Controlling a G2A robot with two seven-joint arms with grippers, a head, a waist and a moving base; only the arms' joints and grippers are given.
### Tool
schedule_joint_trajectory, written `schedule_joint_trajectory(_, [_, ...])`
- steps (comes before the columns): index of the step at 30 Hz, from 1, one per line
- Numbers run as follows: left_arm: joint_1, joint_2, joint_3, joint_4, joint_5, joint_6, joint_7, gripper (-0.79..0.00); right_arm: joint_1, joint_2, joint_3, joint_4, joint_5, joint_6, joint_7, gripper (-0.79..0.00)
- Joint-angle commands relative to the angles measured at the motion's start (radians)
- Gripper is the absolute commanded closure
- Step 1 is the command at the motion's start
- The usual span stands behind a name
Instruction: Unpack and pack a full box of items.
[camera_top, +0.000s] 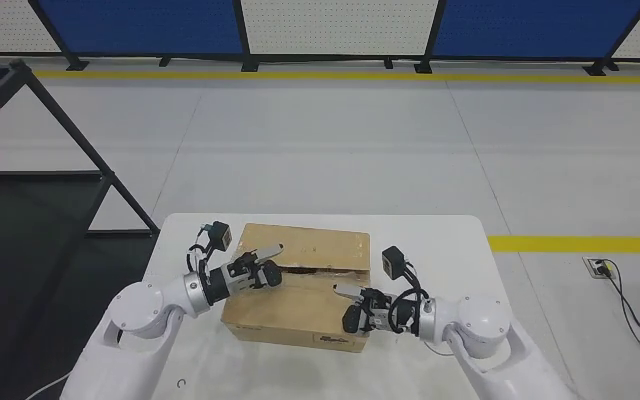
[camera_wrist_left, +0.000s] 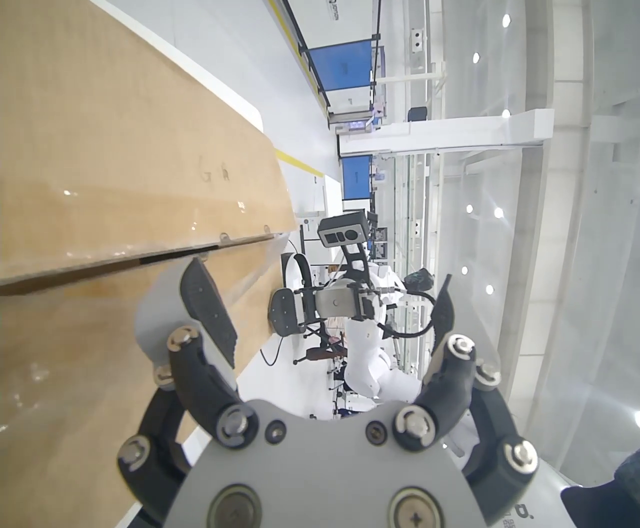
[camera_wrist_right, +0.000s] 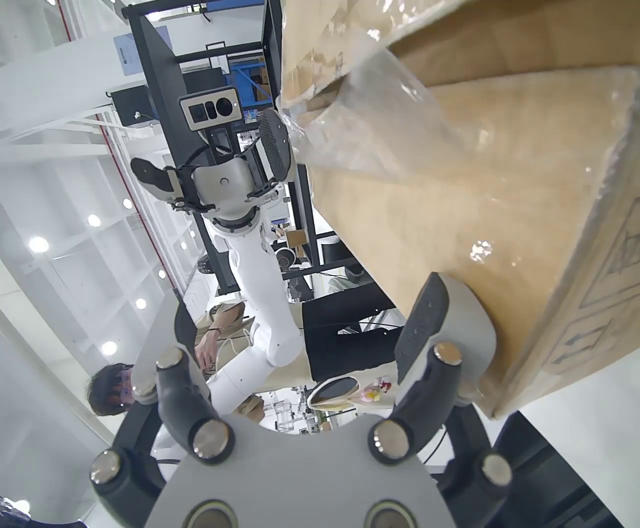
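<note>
Nearest, the right gripper (camera_top: 348, 305) gapes wide just beside the near corner of the box (camera_top: 310, 245); beyond, the left gripper (camera_top: 268, 262) spreads wide over the seam (camera_top: 310, 268); flaps nearly shut, so unpacking seems barely begun; next, slip a finger under a flap edge, then lift.

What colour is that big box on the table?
Plain brown cardboard. The box shows best in the top view.
</note>
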Motion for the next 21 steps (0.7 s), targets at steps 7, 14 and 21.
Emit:
schedule_joint_trajectory(7, [-0.003, -0.001, 0.021, -0.007, 0.004, -0.011, 0.006, -0.785, 0.019, -0.008, -0.020, 0.027, 0.037, 0.004, -0.048, -0.785])
schedule_joint_trajectory(14, [-0.019, 0.003, -0.014, 0.020, 0.010, -0.022, 0.071, -0.785, 0.001, -0.002, -0.005, 0.012, 0.043, -0.021, -0.031, -0.785])
schedule_joint_trajectory(21, [0.009, 0.023, -0.106, 0.041, 0.018, -0.030, 0.067, -0.785, 0.000, 0.001, -0.008, -0.011, 0.039, -0.108, 0.032, -0.785])
